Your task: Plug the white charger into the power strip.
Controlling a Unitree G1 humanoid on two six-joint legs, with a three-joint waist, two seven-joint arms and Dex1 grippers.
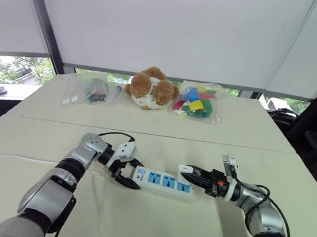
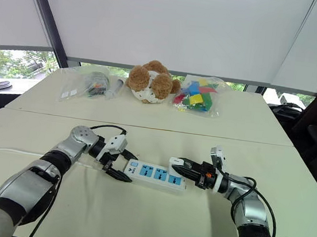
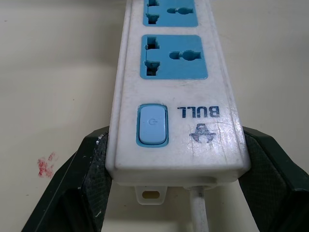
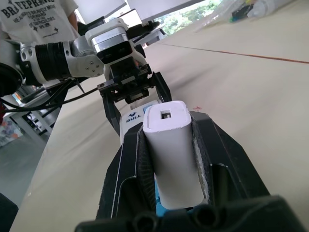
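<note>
Pale table under drawn white blinds, both grippers at work on the strip.
The left gripper (image 1: 126,179) clamped the switch end of the power strip (image 1: 164,182), one finger (image 3: 89,186) on each side; at the strip's far end the right gripper (image 1: 189,172) pinched the white charger (image 4: 172,150) between its pads, just above the last blue socket.

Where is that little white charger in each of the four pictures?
Left eye view: white charger at centre, over the power strip's end.
Right eye view: centre, same spot.
Left wrist view: none; the strip instead.
Right wrist view: centre, between black fingers.
Shared landmark: the strip.
</note>
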